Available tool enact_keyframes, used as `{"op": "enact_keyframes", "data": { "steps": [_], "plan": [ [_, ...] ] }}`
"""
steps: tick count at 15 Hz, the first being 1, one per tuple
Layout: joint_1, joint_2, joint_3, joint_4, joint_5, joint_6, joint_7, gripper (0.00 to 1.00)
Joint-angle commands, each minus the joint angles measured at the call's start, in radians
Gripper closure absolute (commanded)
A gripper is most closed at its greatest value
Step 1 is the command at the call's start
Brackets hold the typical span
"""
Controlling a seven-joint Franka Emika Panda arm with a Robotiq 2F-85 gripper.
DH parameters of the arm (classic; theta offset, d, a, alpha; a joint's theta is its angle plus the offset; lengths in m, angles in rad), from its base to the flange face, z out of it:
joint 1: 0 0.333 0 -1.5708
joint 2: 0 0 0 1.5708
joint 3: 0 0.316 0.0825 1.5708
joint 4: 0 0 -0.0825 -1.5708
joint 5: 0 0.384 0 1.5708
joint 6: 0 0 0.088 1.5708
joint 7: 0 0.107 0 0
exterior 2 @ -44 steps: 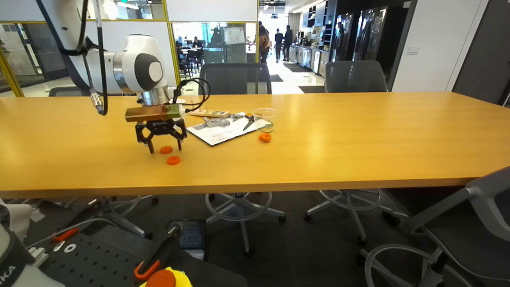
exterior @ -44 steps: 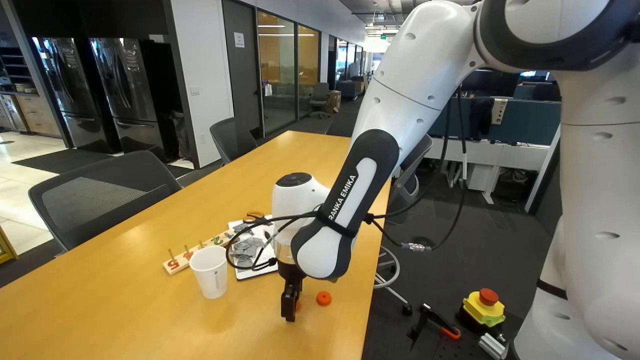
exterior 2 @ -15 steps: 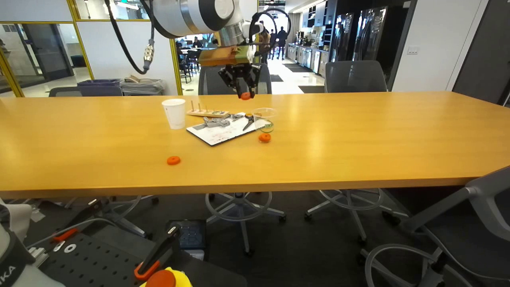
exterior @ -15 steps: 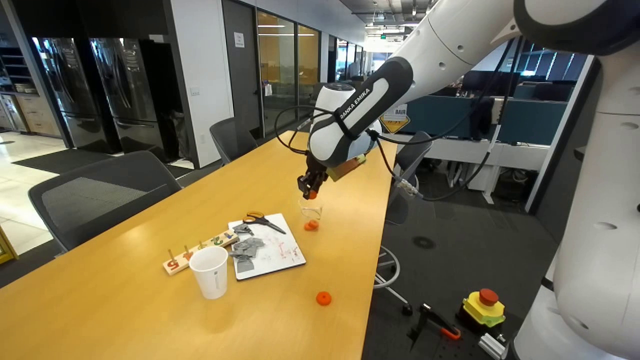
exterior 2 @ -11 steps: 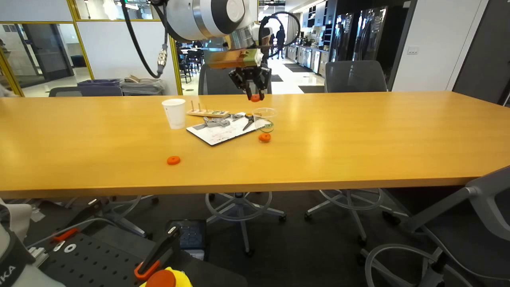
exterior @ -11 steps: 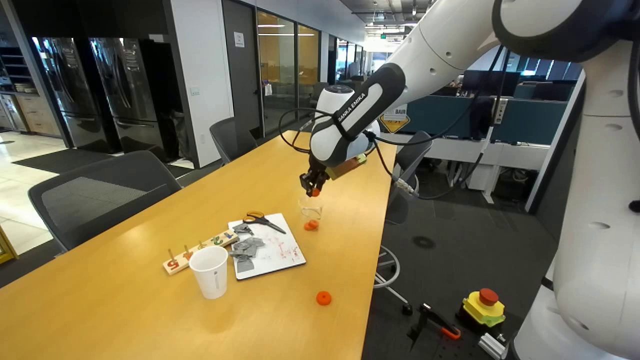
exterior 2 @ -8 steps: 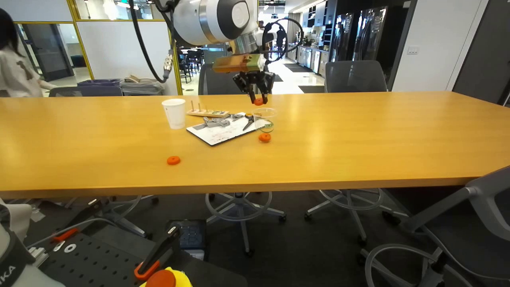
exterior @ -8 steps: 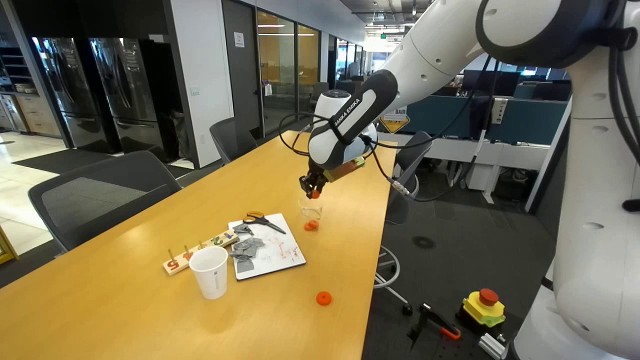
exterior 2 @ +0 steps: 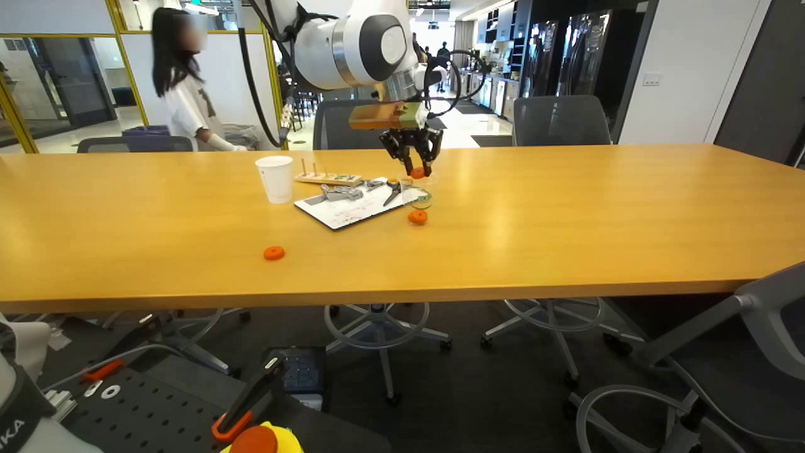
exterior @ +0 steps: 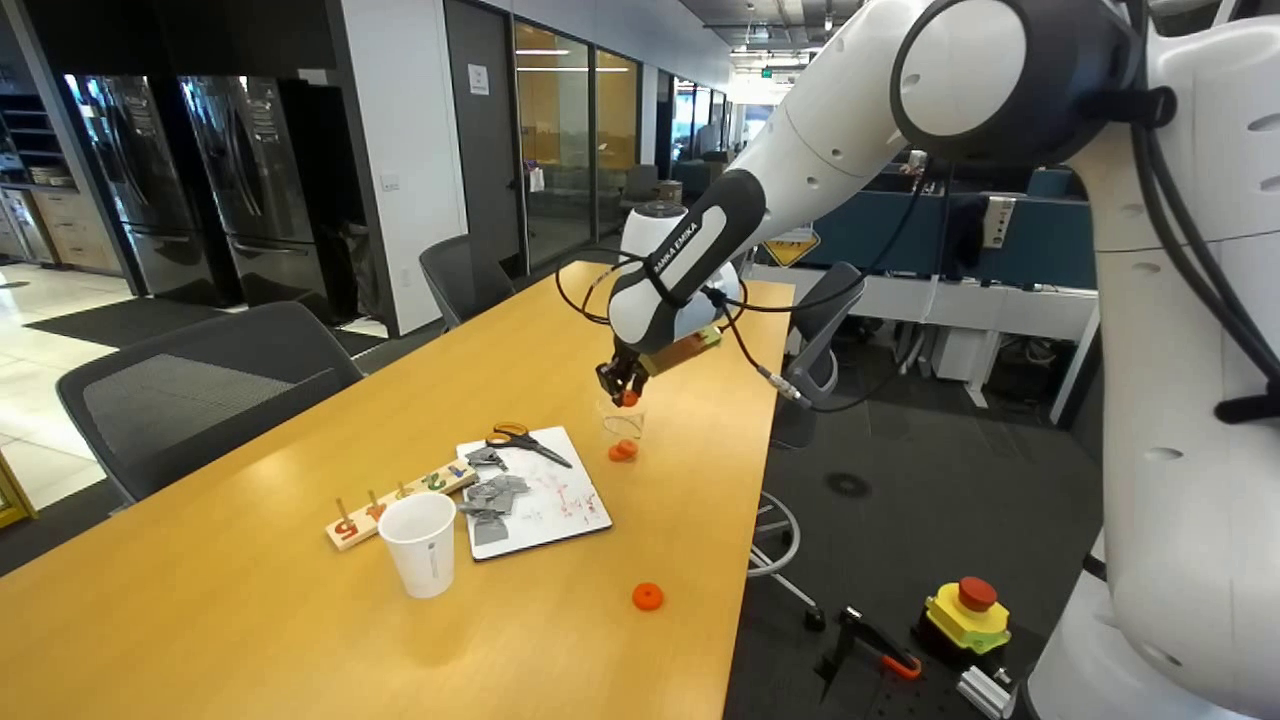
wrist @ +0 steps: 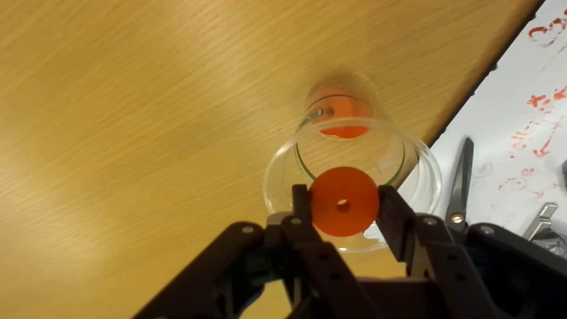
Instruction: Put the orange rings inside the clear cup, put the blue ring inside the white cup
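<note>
An orange ring is pinched by opposite sides in the gripper over the clear cup, presumably for a straight drop onto orange rings apparently at its bottom. A loose ring is set near the table's robot-side long edge. The white cup, farther inward, is presumably reserved for the blue ring (not visible).

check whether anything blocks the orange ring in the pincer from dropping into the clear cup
Nothing visible blocks it. In the wrist view, the pincer holds the orange ring over the open mouth of the clear cup; other orange rings lie inside the cup.
</note>
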Motion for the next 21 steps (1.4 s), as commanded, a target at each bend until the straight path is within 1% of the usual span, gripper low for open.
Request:
{"op": "enact_keyframes", "data": {
  "steps": [1,2,5,6,7,9,13,16,19,21],
  "plan": [
    [0.01,0.035,-0.02,0.059,-0.011,-0.023,0.041,0.33],
    [0.009,0.035,-0.019,0.06,-0.006,-0.029,0.042,0.32],
    [0.022,0.007,-0.031,0.041,-0.021,-0.047,0.071,0.12],
    [0.028,-0.019,-0.035,0.018,-0.028,-0.052,0.078,0.03],
    [0.033,-0.043,-0.035,-0.003,-0.031,-0.064,0.088,0.0],
    [0.036,-0.105,-0.026,-0.058,-0.034,-0.094,0.082,0.0],
    [0.046,-0.268,-0.001,-0.229,-0.045,-0.159,0.067,0.0],
    [0.045,-0.392,0.045,-0.371,-0.014,-0.224,0.013,0.0],
    [0.057,-0.446,0.091,-0.468,0.004,-0.252,-0.008,0.0],
    [0.073,-0.441,0.12,-0.516,0.026,-0.233,-0.025,0.0]
  ]
}}
